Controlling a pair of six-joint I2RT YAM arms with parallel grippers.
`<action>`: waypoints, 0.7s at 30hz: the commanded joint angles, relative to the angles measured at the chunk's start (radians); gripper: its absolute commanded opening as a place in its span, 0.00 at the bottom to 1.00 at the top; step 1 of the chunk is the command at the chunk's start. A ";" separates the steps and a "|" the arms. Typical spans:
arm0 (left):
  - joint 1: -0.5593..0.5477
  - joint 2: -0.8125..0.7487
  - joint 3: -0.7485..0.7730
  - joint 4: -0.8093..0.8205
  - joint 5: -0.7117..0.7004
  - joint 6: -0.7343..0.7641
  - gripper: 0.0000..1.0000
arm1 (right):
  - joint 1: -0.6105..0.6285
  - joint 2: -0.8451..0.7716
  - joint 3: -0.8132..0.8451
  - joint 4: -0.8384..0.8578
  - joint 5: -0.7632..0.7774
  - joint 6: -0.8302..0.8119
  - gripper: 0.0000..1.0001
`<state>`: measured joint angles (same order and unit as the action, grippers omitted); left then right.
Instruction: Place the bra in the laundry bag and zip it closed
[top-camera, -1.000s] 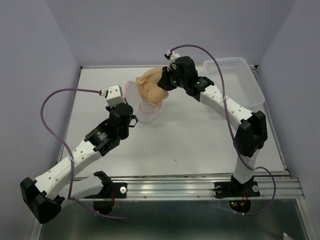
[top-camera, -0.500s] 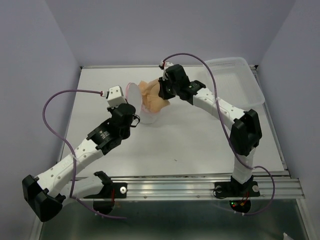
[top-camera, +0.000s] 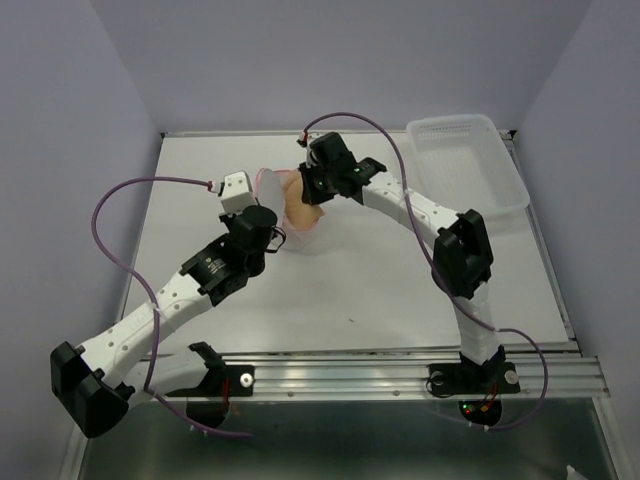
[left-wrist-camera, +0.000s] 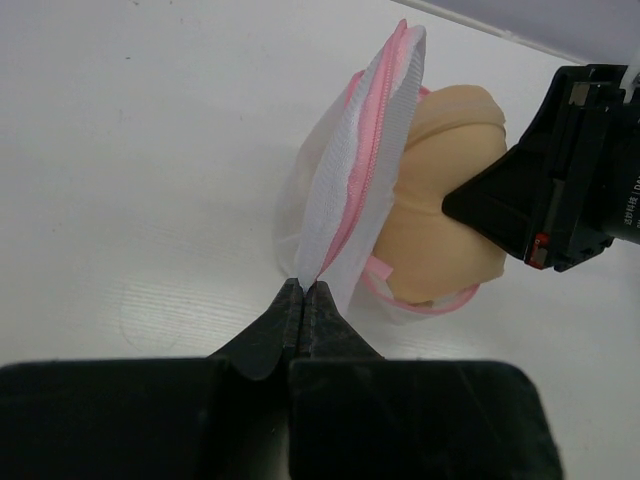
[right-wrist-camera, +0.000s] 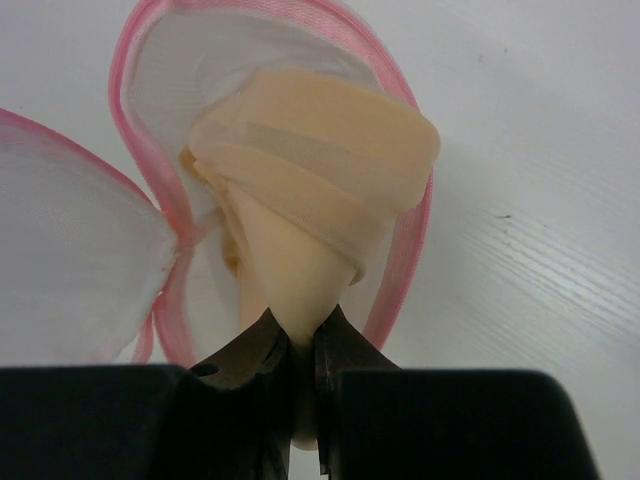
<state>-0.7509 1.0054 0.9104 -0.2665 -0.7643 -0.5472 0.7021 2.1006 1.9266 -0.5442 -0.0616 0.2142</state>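
The laundry bag is a white mesh pouch with a pink zipper rim, lying open mid-table. My left gripper is shut on the edge of its lid flap, holding the flap up. The peach bra is folded into a bundle, and my right gripper is shut on its near end. The bundle sits inside the pink rim, pushed into the bag's mouth; from the left wrist the bra shows behind the raised flap. In the top view the bra peeks out under the right wrist.
A clear rectangular plastic basket tray stands at the back right of the white table. The two wrists are close together over the bag. Purple cables loop above both arms.
My right gripper has carried the bra left and down into the bag's mouth. The left gripper has shifted slightly right, still holding the flap.
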 joint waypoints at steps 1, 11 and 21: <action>-0.001 0.004 0.042 0.033 -0.029 0.018 0.00 | 0.010 0.021 0.090 0.004 -0.133 0.045 0.01; -0.001 0.009 0.048 0.039 -0.036 0.046 0.00 | 0.019 0.144 0.143 0.004 -0.184 0.125 0.01; -0.001 0.004 0.031 0.078 0.032 0.096 0.00 | 0.019 0.174 0.193 0.036 -0.199 0.119 0.01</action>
<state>-0.7509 1.0191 0.9157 -0.2474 -0.7460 -0.4931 0.7101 2.3058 2.0651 -0.5560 -0.2264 0.3401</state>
